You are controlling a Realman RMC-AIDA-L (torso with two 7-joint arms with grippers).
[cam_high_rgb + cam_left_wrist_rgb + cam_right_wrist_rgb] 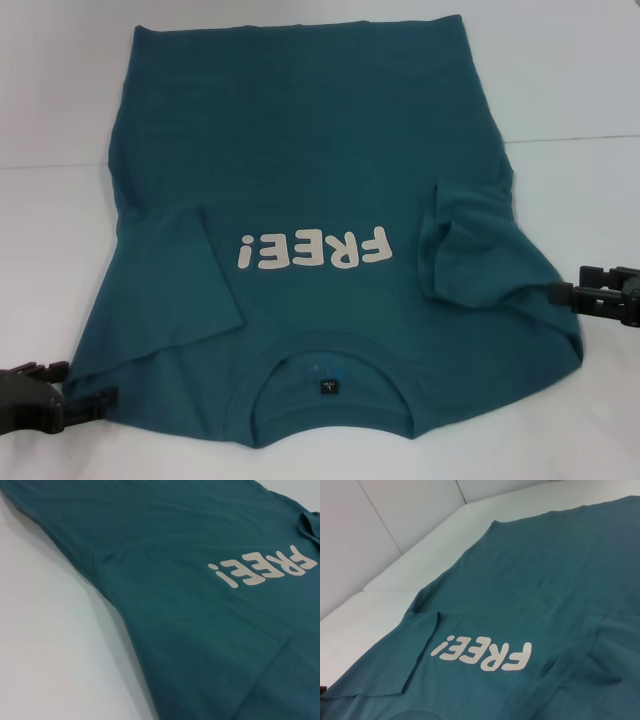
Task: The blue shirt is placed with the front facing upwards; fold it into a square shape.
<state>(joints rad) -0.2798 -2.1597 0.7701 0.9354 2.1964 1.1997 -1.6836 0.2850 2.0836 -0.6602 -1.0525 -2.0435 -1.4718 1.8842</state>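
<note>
Table: white surface (60,200) fills the head view, with a faint seam running across the upper part of the frame.
Shirt: the blue shirt (310,150) lies print-up over the centre of the frame, both sleeves already turned inward.
Heading: long axis runs top to bottom of the frame; hem at the top, collar (330,375) at the bottom.
Right sleeve: bunched and puckered at centre right, so I'd judge the next fold could lock in a lumpy edge.
Left gripper (95,402): lower left corner, at the shoulder edge; its fingers are parted.
Right gripper (562,293): right edge, beside the cloth; likewise parted.
Risk: uneven grips would skew the square.
</note>
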